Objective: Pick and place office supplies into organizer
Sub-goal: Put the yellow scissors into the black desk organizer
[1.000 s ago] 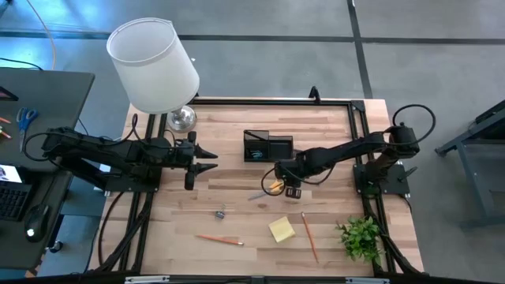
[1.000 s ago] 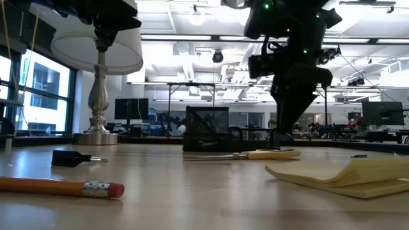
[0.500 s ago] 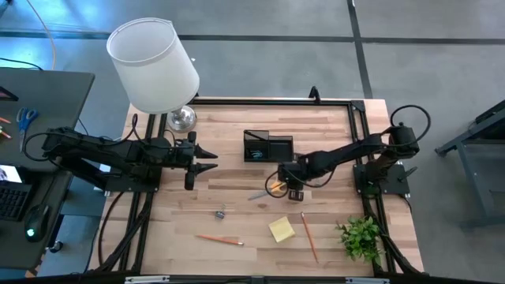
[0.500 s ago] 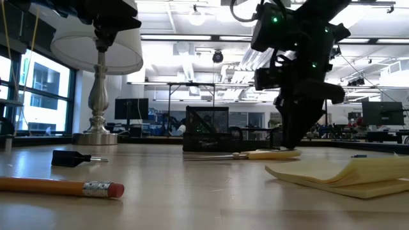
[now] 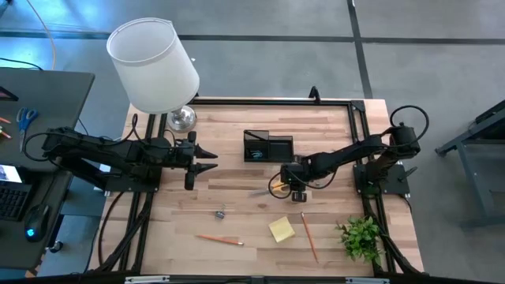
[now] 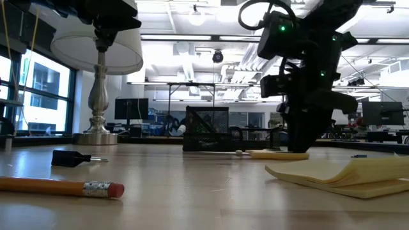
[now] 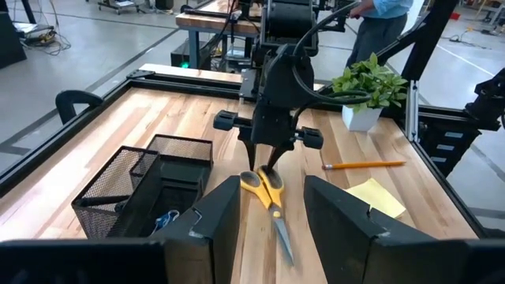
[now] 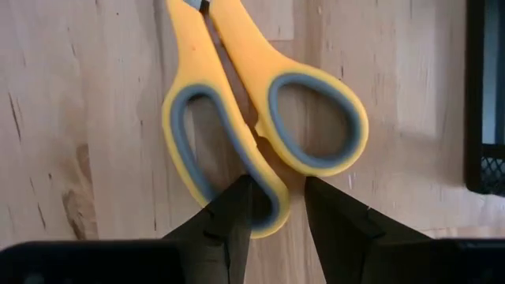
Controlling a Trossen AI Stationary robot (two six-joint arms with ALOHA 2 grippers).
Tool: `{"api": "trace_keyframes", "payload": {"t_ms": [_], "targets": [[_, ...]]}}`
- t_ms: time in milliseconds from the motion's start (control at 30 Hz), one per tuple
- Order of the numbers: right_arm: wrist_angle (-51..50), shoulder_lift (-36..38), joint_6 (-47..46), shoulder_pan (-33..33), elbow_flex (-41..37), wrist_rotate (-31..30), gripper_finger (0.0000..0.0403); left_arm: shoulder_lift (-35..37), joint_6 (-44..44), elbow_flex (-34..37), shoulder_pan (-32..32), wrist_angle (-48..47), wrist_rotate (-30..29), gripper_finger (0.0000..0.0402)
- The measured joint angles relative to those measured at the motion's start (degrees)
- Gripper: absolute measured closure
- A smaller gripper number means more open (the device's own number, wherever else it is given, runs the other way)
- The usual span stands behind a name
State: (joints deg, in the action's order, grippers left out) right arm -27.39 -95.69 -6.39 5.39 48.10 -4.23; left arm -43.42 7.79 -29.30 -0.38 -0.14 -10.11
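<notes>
The yellow-handled scissors [image 5: 268, 189] lie flat on the tabletop [image 5: 237, 158] near its middle, just in front of the black mesh organizer [image 5: 267, 147] and apart from it, blades shut and pointing toward the left arm's side. The right hand [image 5: 297, 189] is down over the handle end. In its wrist view its two fingers [image 8: 237, 209] stand parted on either side of the inner limb of one finger loop, where the two loops meet, one tip inside the loop's opening. The fingers are spread and not yet pressed onto the plastic, so nothing is held.

The scissors look stiff and fairly light, with most of their weight probably in the steel blades. The yellow plastic is smooth, while the grey lining of the loops looks rubbery and should give better purchase. A pinch on a single loop limb is likely to let the blades swing down or the pair fall open, so a firm squeeze close to where the loops meet seems the safer hold. Blades first would suit the taller compartment.

The left hand [image 5: 207, 157] waits above the tabletop's left edge, its fingers apart and holding nothing.
</notes>
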Motion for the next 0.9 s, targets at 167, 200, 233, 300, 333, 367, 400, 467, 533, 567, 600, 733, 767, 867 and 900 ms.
{"api": "trace_keyframes", "payload": {"t_ms": [167, 200, 233, 300, 333, 367, 400, 467, 533, 567, 600, 733, 767, 867, 900], "targets": [[-3.4, -0.2, 3.7, 0.1, 1.5, -1.7, 0.033, 0.0, 0.0, 0.0, 0.0, 0.0, 0.0, 0.027], [-4.6, -0.3, 4.2, 0.1, 2.2, -2.3, 0.0346, 0.0, 0.0, 0.0, 0.0, 0.0, 0.0, 0.027], [-6.1, -0.4, 4.8, 0.1, 2.8, -3.4, 0.0364, 0.0, 0.0, 0.0, 0.0, 0.0, 0.0, 0.027], [-7.4, -0.4, 5.4, 0.2, 4.6, -5.2, 0.0388, 0.0, 0.0, 0.0, 0.0, 0.0, 0.0, 0.027], [-7.6, -0.4, 5.4, 0.3, 5.6, -6.8, 0.0391, 0.0, 0.0, 0.0, 0.0, 0.0, 0.0, 0.027], [-8.3, -0.3, 5.4, 0.5, 6.3, -8.0, 0.0388, 0.0, 0.0, 0.0, 0.0, 0.0, 0.0, 0.027], [-9.6, -0.3, 5.4, 0.7, 7.1, -9.1, 0.0384, 0.0, 0.0, 0.0, 0.0, 0.0, 0.0, 0.027], [-12.9, -0.4, 5.4, 1.3, 8.9, -11.8, 0.0384, 0.0, 0.0, 0.0, 0.0, 0.0, 0.0, 0.027], [-16.0, -0.4, 6.1, 2.1, 11.9, -15.4, 0.0394, 0.0, 0.0, 0.0, 0.0, 0.0, 0.0, 0.027], [-18.0, -0.4, 6.5, 2.6, 13.5, -17.3, 0.0396, 0.0, 0.0, 0.0, 0.0, 0.0, 0.0, 0.027], [-20.5, -0.4, 7.0, 3.1, 15.2, -19.3, 0.0397, 0.0, 0.0, 0.0, 0.0, 0.0, 0.0, 0.027], [-28.6, -0.3, 8.2, 4.2, 23.3, -22.8, 0.0399, 0.0, 0.0, 0.0, 0.0, 0.0, 0.0, 0.027], [-31.1, -0.3, 8.2, 4.2, 25.3, -23.1, 0.0402, 0.0, 0.0, 0.0, 0.0, 0.0, 0.0, 0.027], [-36.5, -0.3, 8.2, 4.0, 30.7, -26.3, 0.0401, 0.0, 0.0, 0.0, 0.0, 0.0, -0.8, 0.027], [-38.4, -0.3, 8.2, 4.0, 32.3, -27.2, 0.0401, 0.0, 0.0, 0.0, 0.0, 0.0, -1.4, 0.027]]}}
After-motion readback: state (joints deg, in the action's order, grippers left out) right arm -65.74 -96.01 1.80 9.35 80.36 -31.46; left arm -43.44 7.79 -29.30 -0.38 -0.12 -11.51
